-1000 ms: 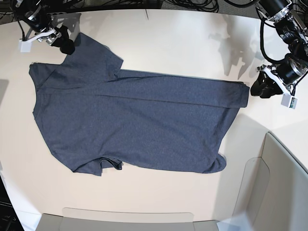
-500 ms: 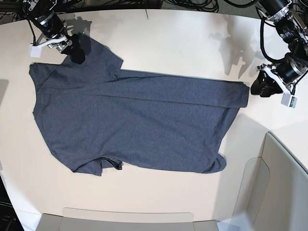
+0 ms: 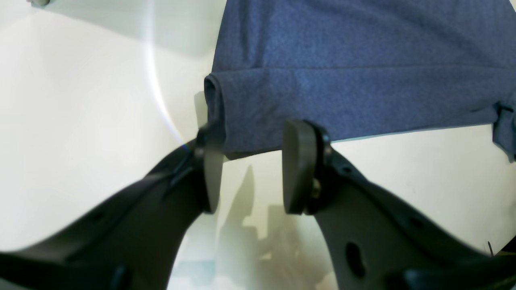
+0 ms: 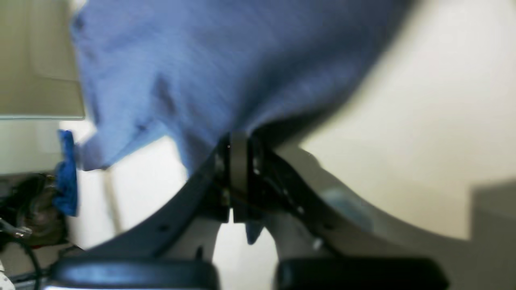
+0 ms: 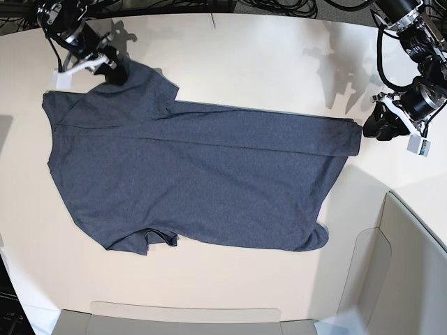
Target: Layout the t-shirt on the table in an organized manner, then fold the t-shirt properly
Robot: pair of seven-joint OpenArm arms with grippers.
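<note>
The dark navy t-shirt lies spread on the off-white table, its upper long edge folded over. My right gripper is at the upper-left sleeve. The blurred right wrist view shows that gripper shut, with the t-shirt coming out from between its fingers. My left gripper sits at the hem's folded corner on the right. In the left wrist view it stands open, fingertips on either side of the t-shirt corner edge, not pinching it.
Grey translucent bin walls stand at the right and along the front edge. Black cables run along the table's far edge.
My right gripper has moved right from beside the sleeve onto it and has shut on the cloth. The left arm and the shirt body have not moved.
</note>
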